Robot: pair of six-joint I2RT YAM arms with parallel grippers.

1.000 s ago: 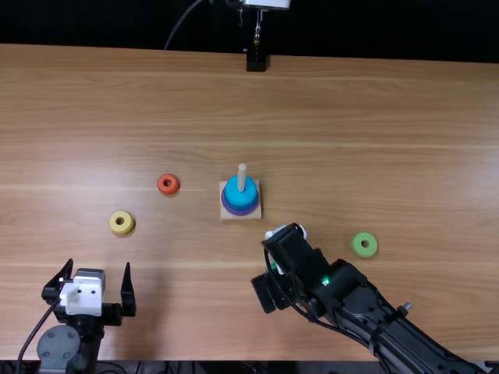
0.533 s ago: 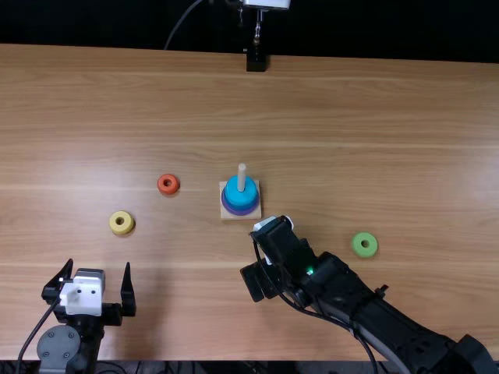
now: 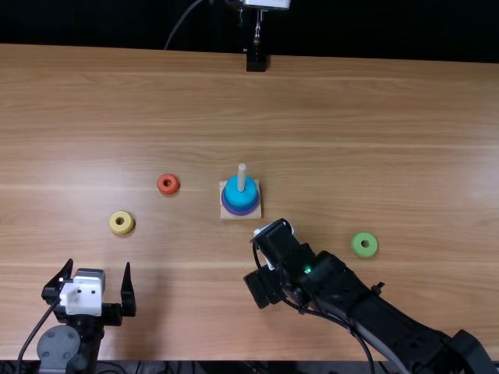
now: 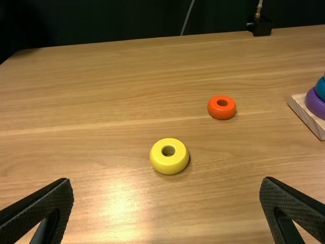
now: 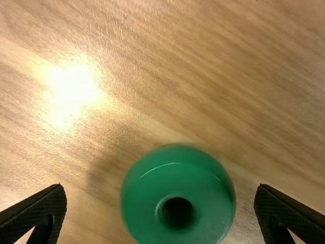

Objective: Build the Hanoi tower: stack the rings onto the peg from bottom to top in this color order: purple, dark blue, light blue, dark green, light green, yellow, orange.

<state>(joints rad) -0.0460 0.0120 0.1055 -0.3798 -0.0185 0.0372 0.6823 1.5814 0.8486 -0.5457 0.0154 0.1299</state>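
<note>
Dark green ring (image 5: 177, 175) between right fingers (image 5: 45, 204), spread wide, gap either side; yellow ring (image 4: 169, 164) ahead of left fingers (image 3: 128, 296), also wide, orange ring (image 4: 222, 113) farther off.

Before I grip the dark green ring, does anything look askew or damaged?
Nothing stands out: the peg looks upright, the stacked rings look level, and the dark green ring lies flat below the right gripper.

No readable text or numbers anywhere
</note>
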